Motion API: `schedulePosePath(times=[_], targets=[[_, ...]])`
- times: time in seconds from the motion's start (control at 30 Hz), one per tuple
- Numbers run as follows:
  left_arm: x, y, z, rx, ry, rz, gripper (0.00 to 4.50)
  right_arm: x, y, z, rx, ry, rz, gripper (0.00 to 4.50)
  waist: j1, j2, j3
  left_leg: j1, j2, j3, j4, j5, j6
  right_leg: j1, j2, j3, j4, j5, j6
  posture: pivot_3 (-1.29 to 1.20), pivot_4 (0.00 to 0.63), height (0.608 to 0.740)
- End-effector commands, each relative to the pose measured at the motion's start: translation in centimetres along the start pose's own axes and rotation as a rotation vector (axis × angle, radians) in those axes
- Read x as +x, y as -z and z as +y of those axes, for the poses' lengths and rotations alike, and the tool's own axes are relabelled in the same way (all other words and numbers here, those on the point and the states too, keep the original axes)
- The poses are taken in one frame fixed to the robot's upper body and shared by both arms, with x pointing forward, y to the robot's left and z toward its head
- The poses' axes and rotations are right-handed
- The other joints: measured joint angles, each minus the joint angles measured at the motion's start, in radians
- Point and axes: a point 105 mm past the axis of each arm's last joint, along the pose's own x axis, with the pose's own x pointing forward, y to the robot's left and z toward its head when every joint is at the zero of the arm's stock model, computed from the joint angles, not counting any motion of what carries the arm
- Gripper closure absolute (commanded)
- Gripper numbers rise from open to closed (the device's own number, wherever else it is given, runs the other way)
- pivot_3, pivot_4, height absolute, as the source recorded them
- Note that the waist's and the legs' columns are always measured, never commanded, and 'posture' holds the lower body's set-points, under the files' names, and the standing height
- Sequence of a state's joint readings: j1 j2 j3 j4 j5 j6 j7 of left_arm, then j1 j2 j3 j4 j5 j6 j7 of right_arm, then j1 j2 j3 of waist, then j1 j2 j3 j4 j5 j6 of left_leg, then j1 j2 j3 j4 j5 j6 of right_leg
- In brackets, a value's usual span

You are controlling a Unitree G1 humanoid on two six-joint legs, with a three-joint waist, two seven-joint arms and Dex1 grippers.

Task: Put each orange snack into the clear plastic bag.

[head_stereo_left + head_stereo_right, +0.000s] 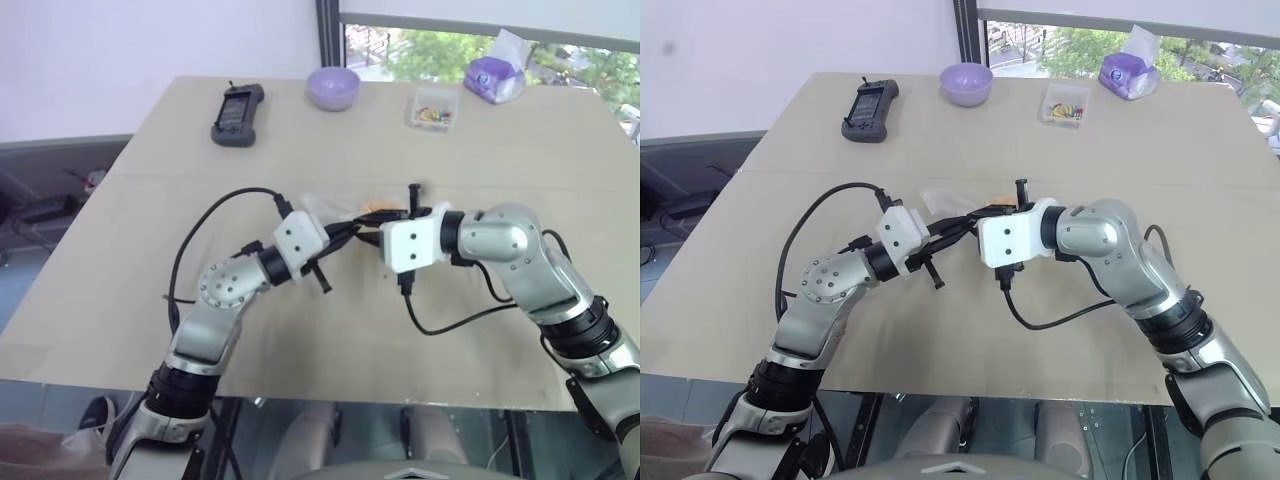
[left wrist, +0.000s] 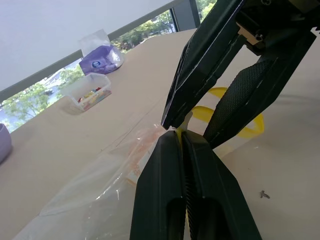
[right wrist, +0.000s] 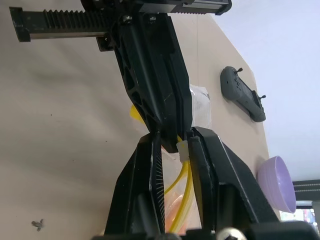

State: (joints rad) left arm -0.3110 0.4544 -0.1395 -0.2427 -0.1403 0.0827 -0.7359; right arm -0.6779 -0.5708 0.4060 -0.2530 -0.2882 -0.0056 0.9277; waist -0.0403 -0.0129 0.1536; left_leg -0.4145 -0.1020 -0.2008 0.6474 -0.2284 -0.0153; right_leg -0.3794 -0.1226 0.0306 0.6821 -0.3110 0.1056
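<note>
Pale beige wooden bench (image 1: pixel 150 300). Along far edge: black handheld controller (image 1: pixel 237 115) toward left corner, lilac round bowl (image 1: pixel 333 87) mid-edge, small clear rigid box of colourful bits (image 1: pixel 434 108) beside it, purple-printed plastic pouch (image 1: pixel 494 76) toward right corner.

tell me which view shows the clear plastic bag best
The left wrist view: the clear plastic bag spreads crinkled over the table, its yellow strip looping by the fingertips of both grippers. The right wrist view shows a small bit of film and the yellow strip; in the eye views the arms hide most of it.
</note>
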Motion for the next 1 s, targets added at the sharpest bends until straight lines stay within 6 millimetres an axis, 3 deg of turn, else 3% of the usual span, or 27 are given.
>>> schedulePosePath(times=[0.03, 0.8, 1.0], targets=[[0.2, -1.1, 0.0, 0.027, 0.013, -0.037, 4.50, -0.6, 0.0, -1.9, -0.040, 0.070, 0.016, 3.59, 0.000, 0.000, 0.000, 0.000, 0.000, 0.000, 0.000, 0.000, 0.000, 0.000, 0.000, 0.000, 0.000, 0.000, 0.000, 0.00, 0.150, 0.740], [-0.1, -0.7, -0.1, 0.021, 0.009, -0.028, 4.50, -2.3, 1.3, -3.2, -0.023, 0.115, 0.082, 3.59, -0.001, 0.000, 0.000, 0.000, 0.000, 0.001, 0.000, 0.000, 0.000, 0.000, 0.000, 0.000, 0.000, 0.000, 0.000, 0.00, 0.150, 0.740], [0.0, -0.7, 0.0, 0.021, 0.005, -0.030, 4.50, -2.0, -0.2, -2.2, 0.011, 0.061, 0.009, 3.59, 0.000, 0.000, 0.000, 0.000, 0.000, 0.001, 0.000, 0.000, 0.000, 0.000, 0.000, 0.000, 0.000, 0.000, 0.000, 0.00, 0.150, 0.740]])
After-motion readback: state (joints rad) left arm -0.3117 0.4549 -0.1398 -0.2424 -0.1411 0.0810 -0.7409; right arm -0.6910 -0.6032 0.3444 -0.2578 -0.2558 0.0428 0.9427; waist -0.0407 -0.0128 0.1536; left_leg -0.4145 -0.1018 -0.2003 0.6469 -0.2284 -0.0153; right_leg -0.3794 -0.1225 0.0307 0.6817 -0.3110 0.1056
